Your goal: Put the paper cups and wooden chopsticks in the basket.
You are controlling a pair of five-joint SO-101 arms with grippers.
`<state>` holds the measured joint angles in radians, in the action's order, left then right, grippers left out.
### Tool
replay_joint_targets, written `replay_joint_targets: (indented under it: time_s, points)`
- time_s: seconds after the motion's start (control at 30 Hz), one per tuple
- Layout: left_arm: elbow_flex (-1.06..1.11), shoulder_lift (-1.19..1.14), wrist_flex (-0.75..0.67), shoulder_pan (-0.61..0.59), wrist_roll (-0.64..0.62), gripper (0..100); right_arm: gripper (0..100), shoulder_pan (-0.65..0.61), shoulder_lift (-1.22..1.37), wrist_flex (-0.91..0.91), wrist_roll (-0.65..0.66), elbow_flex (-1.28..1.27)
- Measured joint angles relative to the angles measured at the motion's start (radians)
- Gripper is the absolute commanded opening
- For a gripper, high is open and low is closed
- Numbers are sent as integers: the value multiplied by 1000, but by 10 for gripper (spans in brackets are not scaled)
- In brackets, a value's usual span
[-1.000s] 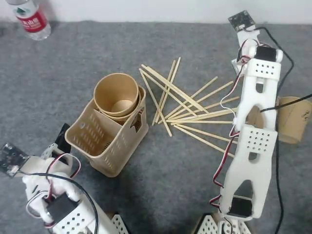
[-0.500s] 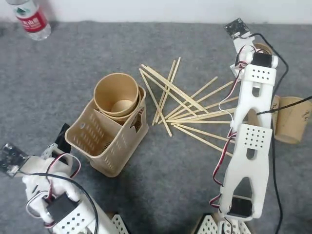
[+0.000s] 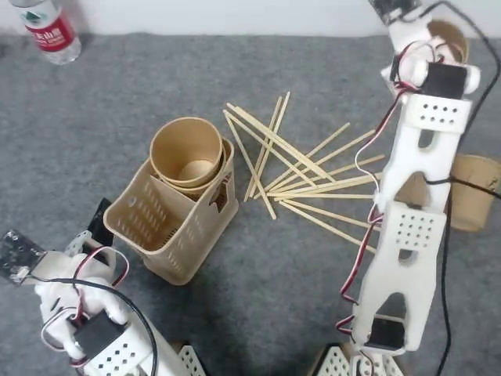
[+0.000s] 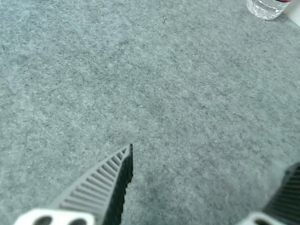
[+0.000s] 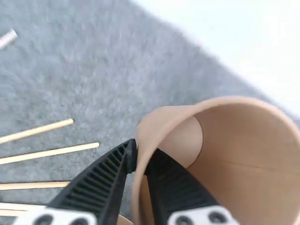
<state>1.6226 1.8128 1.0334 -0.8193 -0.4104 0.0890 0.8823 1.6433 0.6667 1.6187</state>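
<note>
The right fingers [image 5: 101, 180] pinch a paper cup [image 5: 225, 150] by its wall — left fingers [image 4: 105, 185] gape wide; bottle [image 3: 48, 27] label red, white print.

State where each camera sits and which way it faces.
High view: fixed overhead, looking down on basket, chopsticks, left arm and right arm.
Left wrist view: on the left arm, facing grey mat past its open jaws.
Right wrist view: on the right arm, looking along jaws shut on a paper cup.
Shared: high and right wrist views both show that cup.
</note>
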Motion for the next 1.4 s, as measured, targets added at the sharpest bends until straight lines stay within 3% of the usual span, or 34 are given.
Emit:
replay_joint_targets:
  time_s: [0.67,0.87,1.1,1.4]
  points:
    - [0,0,0,0,0,445,6,-55,-528,114,0,-2]
    - [0,0,0,0,0,445,6,-80,-750,114,0,-198]
    - [0,0,0,0,0,445,6,-210,-1005,114,0,-486]
    - [0,0,0,0,0,445,6,-247,-1045,114,-34,-612]
